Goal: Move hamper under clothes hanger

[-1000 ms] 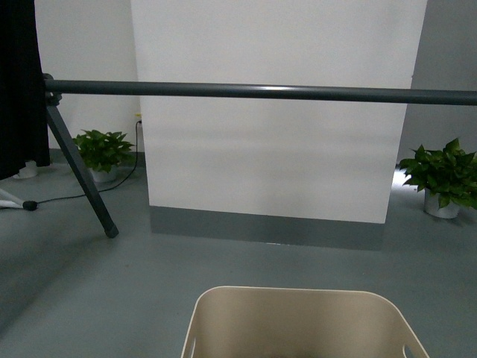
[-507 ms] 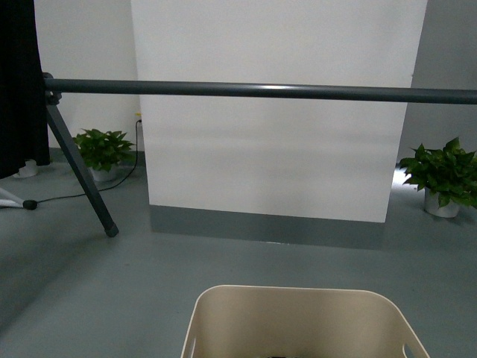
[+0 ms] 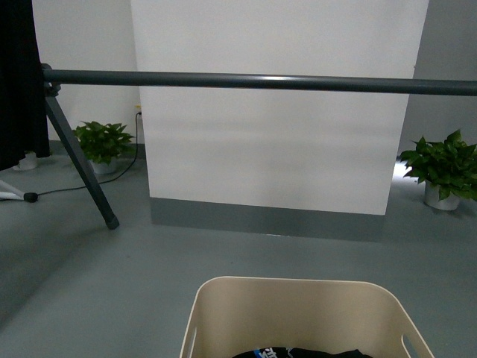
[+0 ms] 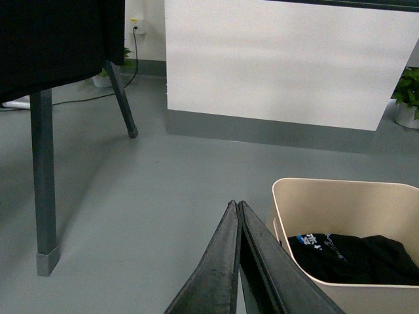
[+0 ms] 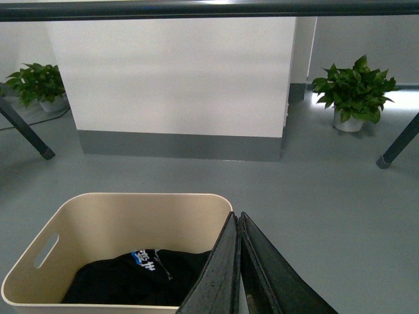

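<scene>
The beige hamper [image 3: 298, 313] stands on the grey floor at the bottom of the front view, short of the clothes hanger's bar [image 3: 253, 80], which runs across the scene above it. Black clothing with a blue-and-white print [image 5: 131, 278] lies inside the hamper [image 5: 98, 229]. My left gripper [image 4: 237, 208] is shut and empty just outside the hamper's [image 4: 366, 196] near corner. Shut as well, my right gripper [image 5: 236, 218] holds nothing beside the hamper's opposite corner. One splayed leg of the clothes hanger [image 3: 78, 164] reaches the floor at the left. Neither gripper appears in the front view.
A white wall panel with a grey base [image 3: 276, 149] stands behind the bar. Potted plants sit at the back left [image 3: 100, 142] and back right [image 3: 443, 168]. A black cloth [image 3: 15, 82] hangs at the far left. A cable [image 3: 67, 190] lies on the floor there.
The hamper now shows more of itself in the front view, and the black clothing inside has come into sight. The bar sits slightly higher in the frame.
</scene>
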### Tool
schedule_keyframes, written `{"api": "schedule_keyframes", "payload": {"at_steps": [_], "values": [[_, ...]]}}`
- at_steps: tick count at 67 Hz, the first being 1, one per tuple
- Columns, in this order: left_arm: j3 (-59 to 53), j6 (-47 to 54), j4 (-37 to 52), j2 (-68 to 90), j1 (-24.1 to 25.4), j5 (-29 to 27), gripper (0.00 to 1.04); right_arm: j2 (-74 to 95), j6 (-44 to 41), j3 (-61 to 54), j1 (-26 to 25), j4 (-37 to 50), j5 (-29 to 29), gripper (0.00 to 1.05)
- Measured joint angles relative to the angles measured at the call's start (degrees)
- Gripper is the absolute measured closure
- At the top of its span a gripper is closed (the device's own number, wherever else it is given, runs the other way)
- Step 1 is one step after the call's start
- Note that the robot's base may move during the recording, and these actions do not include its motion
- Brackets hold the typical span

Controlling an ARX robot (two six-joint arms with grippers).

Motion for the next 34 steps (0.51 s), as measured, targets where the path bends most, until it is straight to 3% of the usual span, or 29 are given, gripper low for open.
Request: {"api": "schedule_keyframes", "payload": {"at_steps": [5,8,12,29,34], "values": [[0.00,-0.07,0.00,0.00,0.00,0.00,1.01,0.00,0.00,0.00,0.00,0.00,0.00,1.03],[0.00,0.00,0.00,0.00,0.00,0.00,0.94,0.00,-0.04,0.00,0.00,0.00,0.00,1.00],[0.00,0.00,0.00,0.00,0.00,0.00,0.80,0.00,-0.04,0.00,0.00,0.00,0.00,0.87],[0.00,0.00,0.00,0.00,0.00,0.00,0.41,0.00,-0.04,0.00,0.00,0.00,0.00,0.48],[0.00,0.00,0.00,0.00,0.00,0.00,0.25,0.00,-0.04,0.00,0.00,0.00,0.00,0.32]]}}
